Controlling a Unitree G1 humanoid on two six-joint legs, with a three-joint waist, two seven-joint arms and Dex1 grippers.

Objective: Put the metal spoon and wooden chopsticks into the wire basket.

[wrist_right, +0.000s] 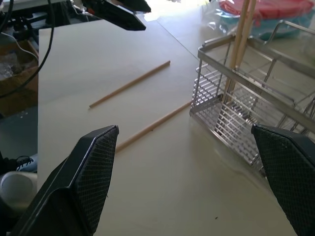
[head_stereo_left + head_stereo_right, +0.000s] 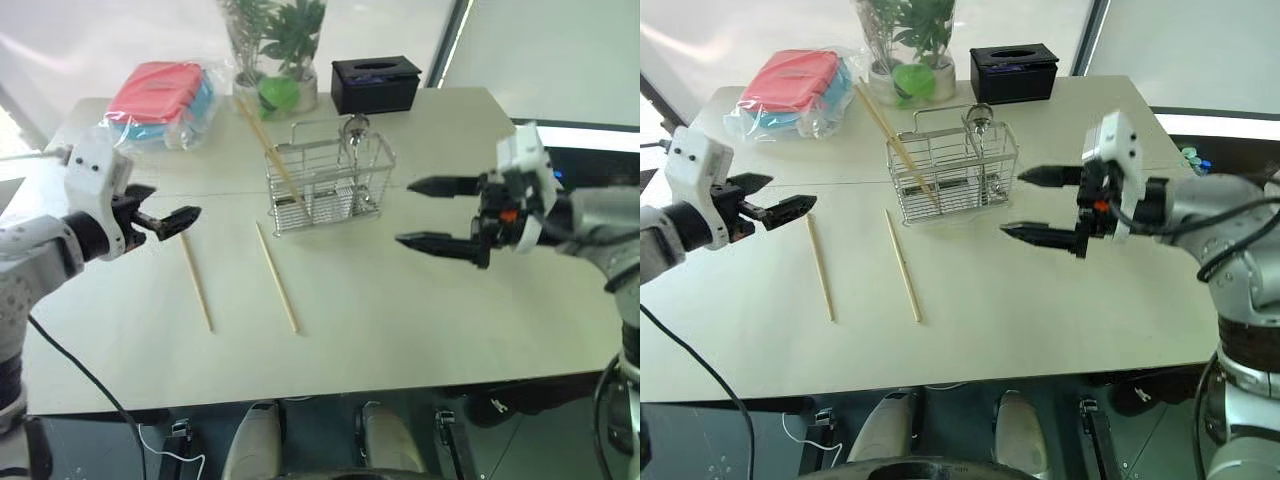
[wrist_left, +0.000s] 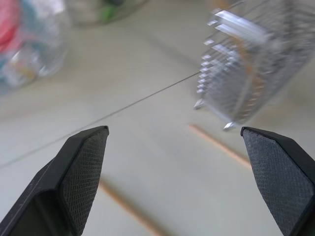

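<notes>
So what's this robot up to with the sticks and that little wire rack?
It is tidying cutlery into the wire basket on the table. The metal spoon already stands in the basket, and chopsticks lean out of its left end. Two more chopsticks lie flat on the table in front of it. Right now both hands are empty: the left gripper hangs open near the loose sticks, and the right gripper is open beside the basket.
</notes>
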